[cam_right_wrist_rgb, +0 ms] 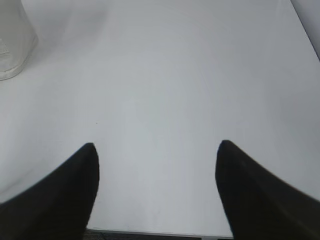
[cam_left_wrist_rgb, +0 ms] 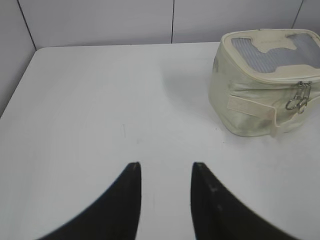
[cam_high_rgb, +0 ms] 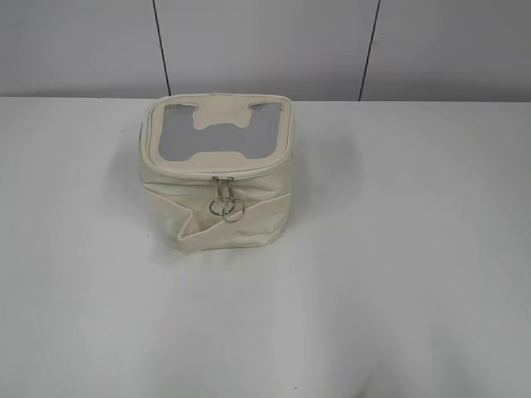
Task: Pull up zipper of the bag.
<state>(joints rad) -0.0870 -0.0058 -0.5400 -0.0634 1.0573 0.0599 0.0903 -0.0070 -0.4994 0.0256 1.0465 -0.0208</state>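
Observation:
The cream-white boxy bag (cam_high_rgb: 217,211) stands on the white table, its cream top with a grey H window facing up. The zipper (cam_high_rgb: 217,173) edges the top panel; its silver ring pulls (cam_high_rgb: 226,203) hang down the front side over the strap band. The bag also shows in the left wrist view (cam_left_wrist_rgb: 250,107) at the upper right, with the pulls (cam_left_wrist_rgb: 299,100). My left gripper (cam_left_wrist_rgb: 163,167) is open and empty, well short and left of the bag. My right gripper (cam_right_wrist_rgb: 156,147) is open wide and empty; a corner of the bag (cam_right_wrist_rgb: 12,45) shows at its far left.
The white table (cam_high_rgb: 398,274) ends at a grey panelled wall (cam_high_rgb: 265,41) just behind the bag. The table's near edge shows at the bottom of the right wrist view (cam_right_wrist_rgb: 160,234). Neither arm shows in the exterior view.

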